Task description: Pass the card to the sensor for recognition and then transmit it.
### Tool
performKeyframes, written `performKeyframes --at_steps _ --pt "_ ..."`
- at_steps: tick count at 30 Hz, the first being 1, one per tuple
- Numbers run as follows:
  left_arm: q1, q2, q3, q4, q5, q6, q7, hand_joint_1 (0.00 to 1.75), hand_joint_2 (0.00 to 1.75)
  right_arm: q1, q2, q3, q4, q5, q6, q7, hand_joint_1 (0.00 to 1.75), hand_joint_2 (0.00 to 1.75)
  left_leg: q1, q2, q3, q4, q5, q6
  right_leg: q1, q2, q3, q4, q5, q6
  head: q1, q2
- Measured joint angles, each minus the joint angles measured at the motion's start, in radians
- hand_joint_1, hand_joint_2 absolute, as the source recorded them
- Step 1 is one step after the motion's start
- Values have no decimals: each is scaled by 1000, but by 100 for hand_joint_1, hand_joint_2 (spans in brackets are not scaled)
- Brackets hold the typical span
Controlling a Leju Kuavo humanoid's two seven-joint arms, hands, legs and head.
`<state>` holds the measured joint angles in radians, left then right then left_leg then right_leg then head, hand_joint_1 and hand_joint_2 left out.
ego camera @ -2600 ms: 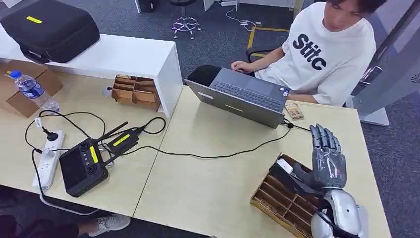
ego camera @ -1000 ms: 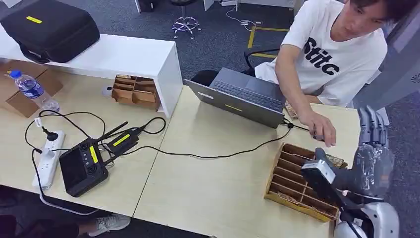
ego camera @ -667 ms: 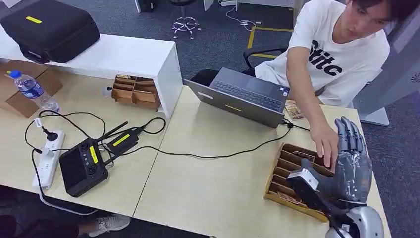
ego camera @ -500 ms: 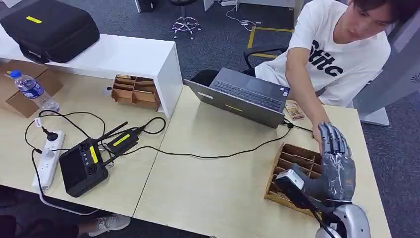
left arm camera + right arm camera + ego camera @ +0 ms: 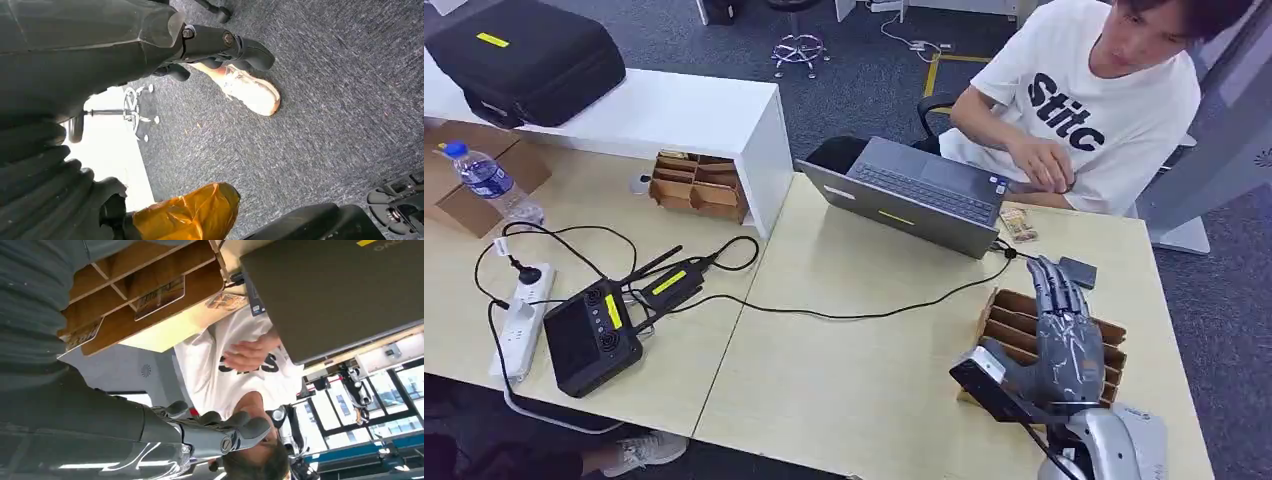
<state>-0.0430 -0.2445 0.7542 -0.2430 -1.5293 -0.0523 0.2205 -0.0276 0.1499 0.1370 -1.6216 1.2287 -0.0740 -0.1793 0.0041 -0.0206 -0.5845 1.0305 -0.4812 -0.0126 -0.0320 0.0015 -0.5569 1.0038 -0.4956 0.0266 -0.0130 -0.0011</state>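
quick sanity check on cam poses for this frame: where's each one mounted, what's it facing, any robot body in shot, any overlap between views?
Head view: high on the body, facing forward and down at the desk; right robot hand over the wooden divider tray.
Left wrist view: on the hanging left arm, facing the carpet; left robot hand at the edge, beside a person's shoe.
Right wrist view: behind the right robot hand, turned, facing the tray.
Shared by head and right wrist views: tray, laptop, person in white shirt.

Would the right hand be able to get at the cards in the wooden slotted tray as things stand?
Probably yes: the right hand hovers directly over the wooden slotted tray, fingers spread and empty, with a card lying exposed in a slot. The person's hand is back by the laptop.
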Motion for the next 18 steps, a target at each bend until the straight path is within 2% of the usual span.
performKeyframes --at_steps 18 --pt "0 0 0 0 0 -2 0 0 175 -9 0 4 23 6 0 3 0 175 0 0 0 0 0 0 0 0 0 0 0 0 0 0"
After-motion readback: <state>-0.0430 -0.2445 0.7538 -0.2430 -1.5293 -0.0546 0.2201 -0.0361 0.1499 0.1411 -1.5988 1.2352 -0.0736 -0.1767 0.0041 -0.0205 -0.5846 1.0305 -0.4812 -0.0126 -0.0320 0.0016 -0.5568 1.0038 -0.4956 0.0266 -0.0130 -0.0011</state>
